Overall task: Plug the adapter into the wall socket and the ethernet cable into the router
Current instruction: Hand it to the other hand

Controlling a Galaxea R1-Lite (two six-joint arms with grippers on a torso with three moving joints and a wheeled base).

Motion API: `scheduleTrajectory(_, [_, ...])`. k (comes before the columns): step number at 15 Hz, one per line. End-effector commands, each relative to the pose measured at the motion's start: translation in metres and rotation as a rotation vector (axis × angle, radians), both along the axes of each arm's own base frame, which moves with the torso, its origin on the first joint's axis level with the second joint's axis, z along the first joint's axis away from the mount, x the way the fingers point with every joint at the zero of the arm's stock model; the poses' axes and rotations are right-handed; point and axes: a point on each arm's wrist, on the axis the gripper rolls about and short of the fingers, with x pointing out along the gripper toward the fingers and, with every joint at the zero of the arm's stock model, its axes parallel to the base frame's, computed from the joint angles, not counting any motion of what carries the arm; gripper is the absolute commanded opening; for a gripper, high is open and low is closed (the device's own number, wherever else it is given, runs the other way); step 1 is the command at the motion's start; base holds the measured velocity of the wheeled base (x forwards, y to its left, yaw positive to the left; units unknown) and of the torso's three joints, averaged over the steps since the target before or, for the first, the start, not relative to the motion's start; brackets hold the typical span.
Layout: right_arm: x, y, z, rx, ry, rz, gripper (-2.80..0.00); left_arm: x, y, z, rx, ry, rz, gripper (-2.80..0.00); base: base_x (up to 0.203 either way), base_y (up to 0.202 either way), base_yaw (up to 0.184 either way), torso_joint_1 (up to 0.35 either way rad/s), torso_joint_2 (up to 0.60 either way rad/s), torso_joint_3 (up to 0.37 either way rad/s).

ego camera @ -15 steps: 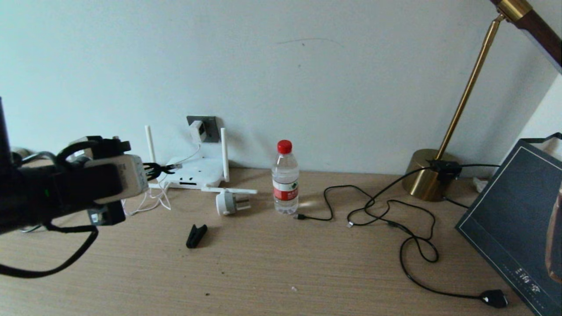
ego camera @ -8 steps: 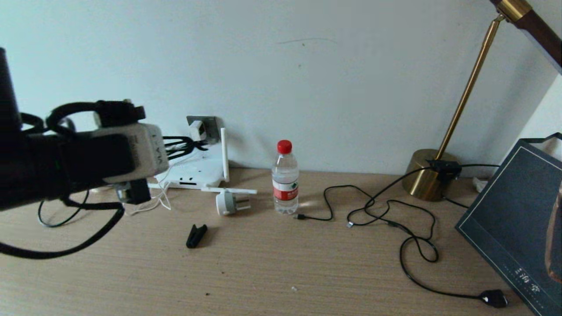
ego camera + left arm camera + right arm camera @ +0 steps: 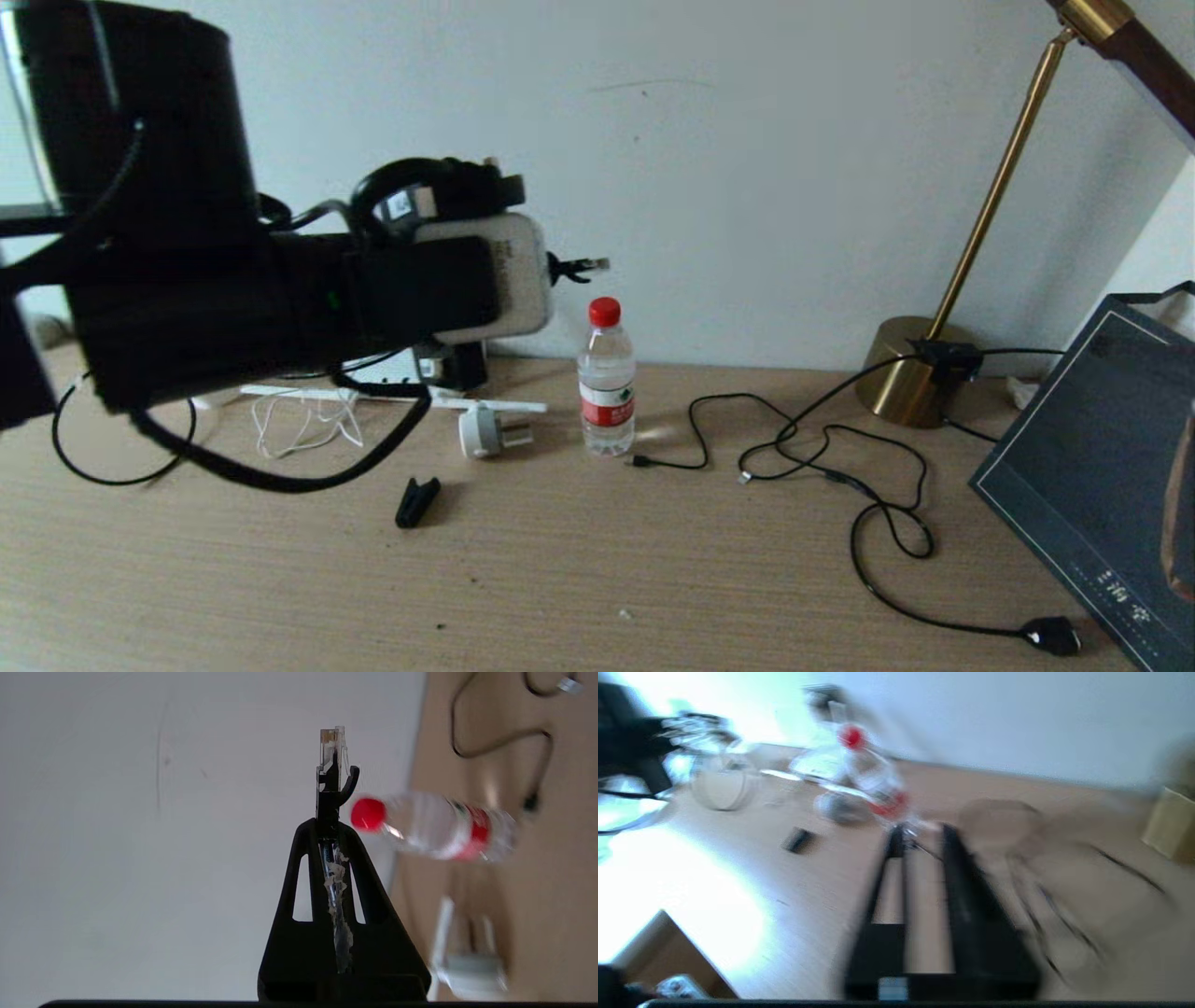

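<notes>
My left gripper (image 3: 560, 269) hangs in the air just left of the bottle's cap, shut on the ethernet cable (image 3: 590, 266). In the left wrist view the cable's clear clip connector (image 3: 332, 746) sticks out past the closed fingertips (image 3: 329, 826), pointing at the bare wall. My left arm hides the wall socket, the adapter and most of the router. Only a white router antenna (image 3: 490, 404) lying on the table and a strip of its body show. The right gripper (image 3: 922, 837) hovers over the table well away from the bottle, open, nothing between its fingers.
A water bottle (image 3: 607, 378) with a red cap stands mid-table. A round grey-white plug (image 3: 484, 432) and a black clip (image 3: 416, 501) lie in front of the router. Thin black cords (image 3: 840, 467) sprawl to the right, by a brass lamp base (image 3: 901, 373) and a dark box (image 3: 1102, 467).
My left arm has swung up and to the right with the ethernet cable, away from the router toward the bottle, and now covers the socket and router.
</notes>
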Motion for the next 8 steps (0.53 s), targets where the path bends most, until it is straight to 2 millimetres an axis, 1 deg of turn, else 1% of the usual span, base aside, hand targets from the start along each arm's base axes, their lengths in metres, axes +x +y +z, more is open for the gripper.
scheduleTrajectory(1, [0.047,0.033,-0.006,0.009,0.065,0.135,0.0,0.017,-0.017,-0.01,0.023,0.018,-0.009,-2.8,0.0,0.0,0.0,0.0,0.0,0.0])
scheduleTrajectory(3, [0.066,0.058,-0.004,0.029,0.101,0.215,0.0,0.017,-0.018,-0.011,0.025,0.02,-0.006,-2.8,0.0,0.0,0.0,0.0,0.0,0.0])
scheduleTrajectory(5, [0.08,0.08,-0.003,0.038,0.124,0.276,0.0,0.016,-0.016,-0.009,0.022,0.016,-0.003,-2.8,0.0,0.0,0.0,0.0,0.0,0.0])
scheduleTrajectory(7, [0.088,0.098,-0.002,0.06,0.12,0.327,0.0,0.014,-0.016,-0.008,0.018,0.012,-0.009,-2.8,0.0,0.0,0.0,0.0,0.0,0.0])
scheduleTrajectory(8, [0.092,0.105,-0.002,0.072,0.108,0.336,0.0,0.014,-0.019,-0.009,0.021,0.015,-0.019,-2.8,0.0,0.0,0.0,0.0,0.0,0.0])
